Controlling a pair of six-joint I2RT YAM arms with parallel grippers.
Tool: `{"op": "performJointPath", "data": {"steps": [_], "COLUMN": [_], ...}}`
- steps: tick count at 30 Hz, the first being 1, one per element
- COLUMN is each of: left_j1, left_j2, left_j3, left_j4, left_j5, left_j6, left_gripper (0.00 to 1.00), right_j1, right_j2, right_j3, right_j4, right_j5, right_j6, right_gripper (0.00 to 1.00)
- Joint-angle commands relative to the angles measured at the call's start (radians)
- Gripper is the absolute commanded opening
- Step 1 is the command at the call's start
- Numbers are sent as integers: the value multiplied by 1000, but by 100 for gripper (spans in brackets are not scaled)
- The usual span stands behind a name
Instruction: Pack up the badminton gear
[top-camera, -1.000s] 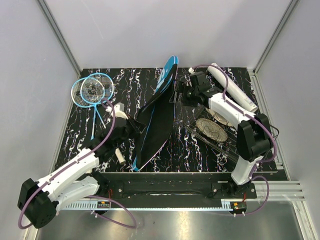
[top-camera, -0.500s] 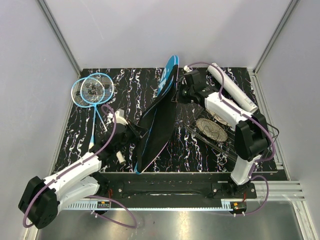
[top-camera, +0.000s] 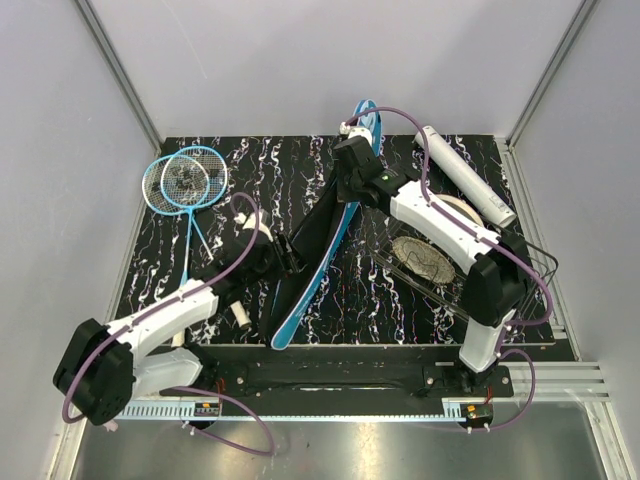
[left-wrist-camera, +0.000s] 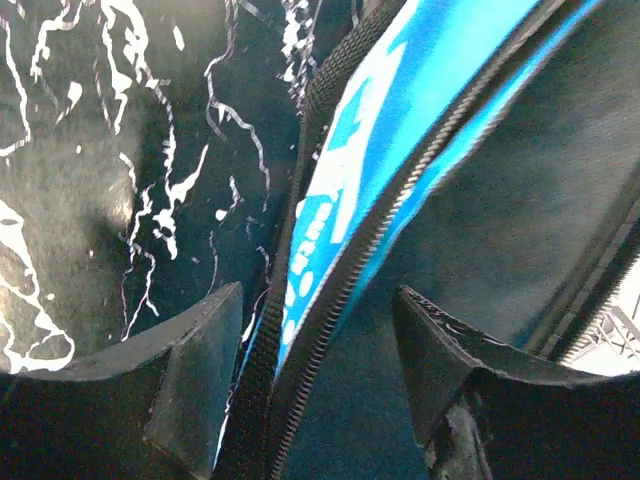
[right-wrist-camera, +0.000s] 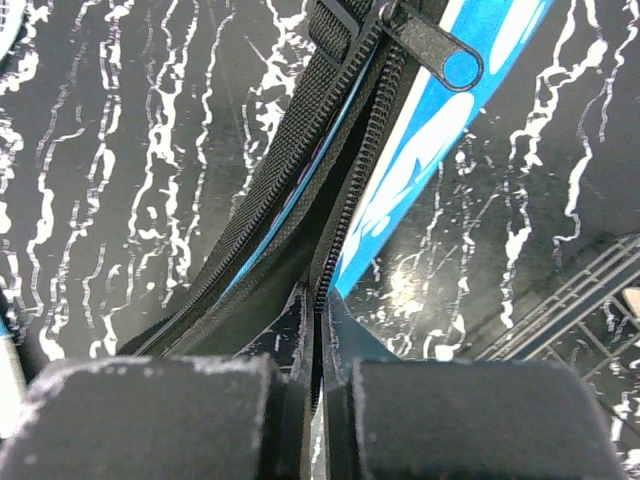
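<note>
The blue and black racket cover (top-camera: 318, 235) stands on edge across the middle of the table, its far end raised. My right gripper (right-wrist-camera: 318, 300) is shut on the cover's zip edge (right-wrist-camera: 352, 200), just below the zip pull (right-wrist-camera: 432, 52); from above it sits near the cover's far end (top-camera: 349, 183). My left gripper (left-wrist-camera: 318, 295) is open, and the cover's zip edge (left-wrist-camera: 330, 270) runs between its fingers (left-wrist-camera: 190, 370) without being pinched; from above it is at the cover's middle (top-camera: 286, 256). Two light-blue rackets (top-camera: 185, 180) lie at the back left. The white tube (top-camera: 466, 177) lies at the back right.
A black wire basket (top-camera: 500, 262) holding a round woven disc (top-camera: 422, 259) stands at the right, under my right arm. Grey walls close the table on three sides. Small dark bits rest on the racket heads (top-camera: 183, 178).
My right gripper closed on the cover's zip edge and carried its far end up. My left gripper opened, letting go of the cover, and shifted slightly right.
</note>
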Motion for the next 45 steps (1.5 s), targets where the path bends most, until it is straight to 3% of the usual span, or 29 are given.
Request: {"op": "performJointPath", "data": {"steps": [1,8,16,21,23,25,27,31,33,36,42,45], "left_j1": [7,73,74,76,79,81,77,73,73,73,74,74], "left_j2": [-24,97,391,562,592,600,596,573,556,536,533,530], "left_j3": [119,277,599,720,746,762,769,748,722,693,682,673], "left_j4": [-91,-180,-207,-229,-231,-225,-220,-184,-167,-138,-127,-121], "left_j5": [6,61,43,-16,-29,-16,12,81,115,139,158,158], "left_j6": [139,228,285,296,300,302,302,270,256,237,231,231], "left_gripper": [72,82,80,69,55,27,17,3,0,0,0,0], "right_j1": [-5,-14,-28,-69,-82,-92,-105,-120,-120,-120,-120,-123], "right_j2": [4,21,-15,-55,-61,-65,-62,-26,-3,25,86,97], "right_j3": [31,20,-43,-99,-121,-141,-153,-139,-130,-112,-37,-14], "right_j4": [27,47,96,136,149,155,156,167,175,205,221,224], "right_j5": [82,-35,-104,-166,-164,-135,-75,-101,-120,-144,-170,-106], "right_j6": [-106,-197,-154,-100,-85,-77,-60,-54,-49,-51,-61,-83], "right_gripper": [0,0,0,0,0,0,18,39,49,52,57,53]}}
